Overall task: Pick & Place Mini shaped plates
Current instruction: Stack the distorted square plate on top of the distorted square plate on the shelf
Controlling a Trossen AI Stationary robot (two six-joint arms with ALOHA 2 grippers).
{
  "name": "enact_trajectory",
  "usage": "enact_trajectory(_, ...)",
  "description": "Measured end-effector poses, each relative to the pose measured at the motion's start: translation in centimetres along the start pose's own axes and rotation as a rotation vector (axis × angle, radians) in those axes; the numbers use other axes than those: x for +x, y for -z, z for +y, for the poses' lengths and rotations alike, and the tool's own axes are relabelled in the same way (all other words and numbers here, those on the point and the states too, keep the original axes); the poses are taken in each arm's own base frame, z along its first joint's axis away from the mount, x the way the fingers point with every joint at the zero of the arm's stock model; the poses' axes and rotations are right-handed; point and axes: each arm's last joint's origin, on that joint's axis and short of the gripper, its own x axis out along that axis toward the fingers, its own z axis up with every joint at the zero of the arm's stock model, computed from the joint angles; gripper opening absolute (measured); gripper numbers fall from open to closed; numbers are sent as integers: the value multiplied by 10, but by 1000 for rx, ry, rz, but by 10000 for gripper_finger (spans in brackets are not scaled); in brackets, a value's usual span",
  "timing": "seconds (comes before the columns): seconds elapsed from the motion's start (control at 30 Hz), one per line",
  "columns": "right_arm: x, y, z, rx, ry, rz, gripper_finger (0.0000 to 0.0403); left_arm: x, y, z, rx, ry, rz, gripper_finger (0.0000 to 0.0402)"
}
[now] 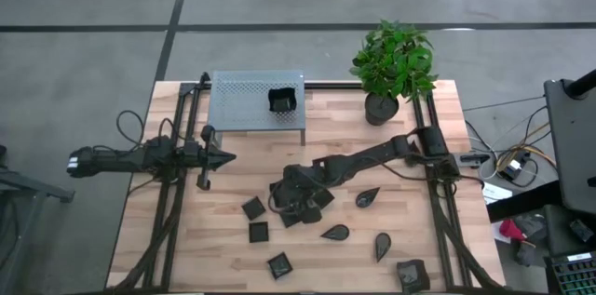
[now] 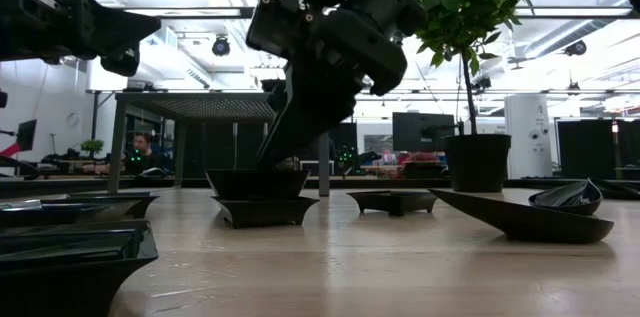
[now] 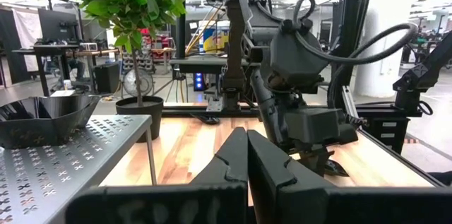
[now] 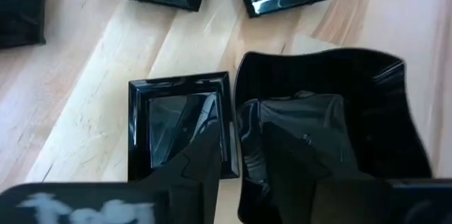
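Your mini plates lie mostly scattered over the lower half of the desk (image 1: 186,248): in the high view a cluster of square plates (image 1: 303,204) sits just below centre under the right arm, with loose square plates at 7 o'clock (image 1: 253,207), (image 1: 259,232) and (image 1: 278,265). Teardrop plates lie at 4 to 5 o'clock (image 1: 367,197), (image 1: 335,233), (image 1: 382,245), and another dish (image 1: 407,274) sits at the lower right corner.

One dark plate (image 1: 282,100) already rests on the perforated metal shelf (image 1: 242,100) at 12 o'clock. If the shelf is the drop spot, that is a single placement done and nearly the whole batch left, by the look of it.

Your right pincer (image 4: 236,160) is down in the cluster. Its fingers stand partly apart, one inside a small square plate (image 4: 180,121) and the other inside a larger wavy-edged square dish (image 4: 332,111), straddling the two touching rims. The fingers are not clamped on either rim, so nothing looks gripped. This reads as the start of a pick.

Your left pincer (image 3: 247,160) hovers at 9 o'clock, fingers pressed together and empty, pointing across the table toward the right arm. The potted plant (image 1: 393,67) stands at 1 o'clock, well clear of the plates.
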Motion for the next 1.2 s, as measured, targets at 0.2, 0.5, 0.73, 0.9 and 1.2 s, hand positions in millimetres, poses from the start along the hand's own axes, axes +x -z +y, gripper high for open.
enact_trajectory(0.2, 1, 0, 0, -5, 1, -4, 77, 0, 0, 0, 0, 0, -2, 0)
enact_trajectory(0.5, 1, 0, 0, -5, 0, -5, 59, 0, 0, 0, 0, 0, -2, 0)
enact_trajectory(0.73, 3, 1, -1, -8, 0, -1, 59, 0, 0, 0, 0, 0, -1, 0)
enact_trajectory(0.9, 3, 1, -1, -8, 0, -5, 48, 0, 0, 0, 0, 0, -1, 0)
enact_trajectory(1.2, 6, 3, -1, -10, 0, 7, 13, 0, 0, 0, 0, -1, 1, 0)
